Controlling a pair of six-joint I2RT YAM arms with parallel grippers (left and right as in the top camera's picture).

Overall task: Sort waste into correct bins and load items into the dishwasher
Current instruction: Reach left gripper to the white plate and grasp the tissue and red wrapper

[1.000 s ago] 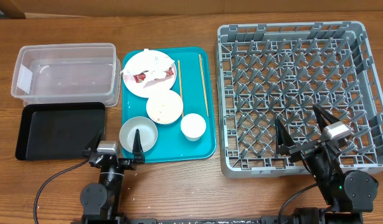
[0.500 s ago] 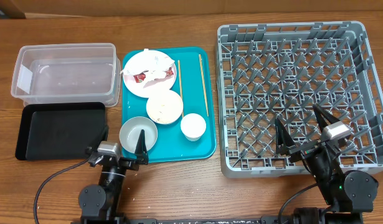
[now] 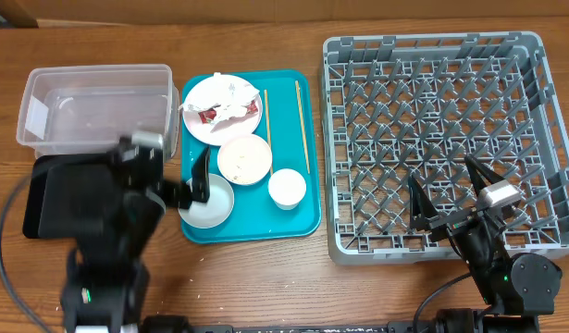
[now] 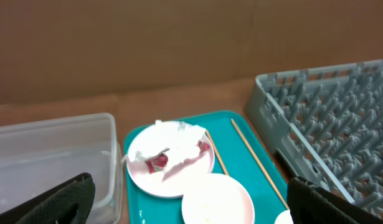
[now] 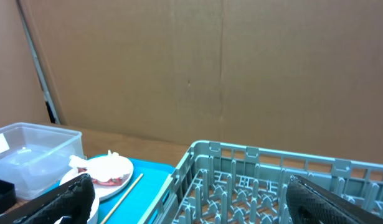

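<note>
Crumpled white red-marked paper scraps [image 3: 230,111] lie on the round white plate [image 3: 199,92] at the teal plastic tray's [image 3: 307,213] eleven o'clock. The left claw [image 4: 190,182] and right claw [image 3: 440,169] both gape wide, empty.

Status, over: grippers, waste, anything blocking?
Left gripper open at teal tray's left edge. Right gripper open above rack. Paper scraps on plate. No obstruction.

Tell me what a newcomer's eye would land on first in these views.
The big grey dish rack fills the table's right half with nothing in it. At centre, a teal tray holds the dishes, with a white plate at its far end under crumpled red-marked wrappers. The blurred left arm hangs over the black tray.
</note>
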